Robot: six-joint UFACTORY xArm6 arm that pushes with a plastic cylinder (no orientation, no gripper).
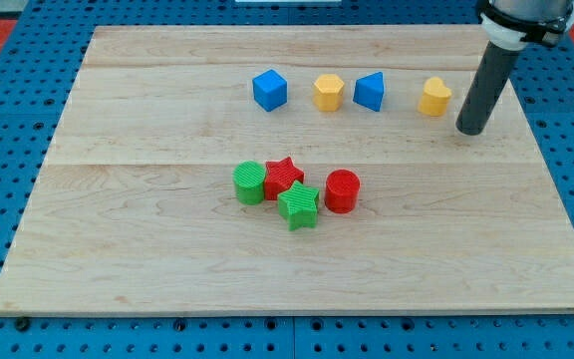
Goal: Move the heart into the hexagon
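While the rod's tip (471,130) sits just right of the yellow heart (433,97), nothing's pushed yet; the yellow hexagon (328,93) waits well left, beyond the blue wedge (370,92). No fingers fitted.

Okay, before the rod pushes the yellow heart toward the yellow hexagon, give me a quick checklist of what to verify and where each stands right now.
1. My tip visible: ok, at the view's right.
2. Tip on the heart's far side from the hexagon: ok, it sits right of the yellow heart.
3. Tip touching the heart: not ok, a gap shows.
4. Straight path to the yellow hexagon clear: not ok, the blue triangular block sits between them.
5. Blue cube clear of the hexagon: ok, a gap separates them.
6. Red and green cluster out of the way: ok, lower on the board.
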